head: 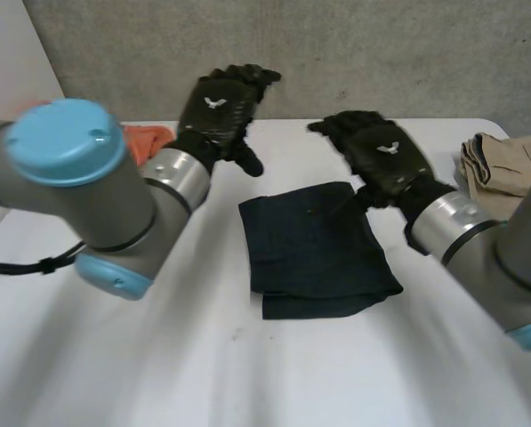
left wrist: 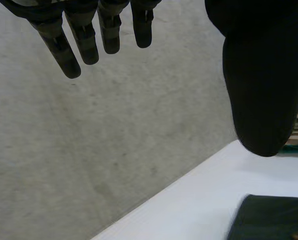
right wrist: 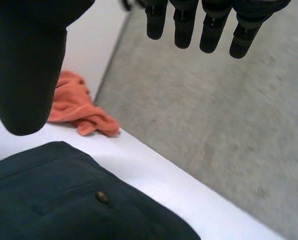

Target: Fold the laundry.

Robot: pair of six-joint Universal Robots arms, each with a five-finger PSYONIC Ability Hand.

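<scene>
White table (head: 247,374) ran up to a grey, speckled wall (head: 381,53) at the far side. On it were a dark garment (head: 314,249) about the middle, folded to a rough rectangle w/ a lower layer poking out at the near edge, an orange cloth (head: 148,140) bunched far left, and a beige garment (head: 505,165) piled far right.

Left hand (head: 219,107) hung beyond the dark garment's far-left corner, apart from it. Its fingers (left wrist: 84,40) were straight and spread, thumb out, nothing held. Right hand (head: 381,151) was just by the far-right corner, thumb overlapping that corner in the head view, fingers straight too, empty. It seemed lifted clear of the fabric. In the right wrist view the garment lay under the palm, a small button (right wrist: 102,196) showing on it.

Orange cloth was partly hidden behind the left arm (head: 78,178); beige garment was cut off at the frame edge. Beside the left thumb in the left wrist view was a sliver of something pale w/ a teal line — too little to tell what.
</scene>
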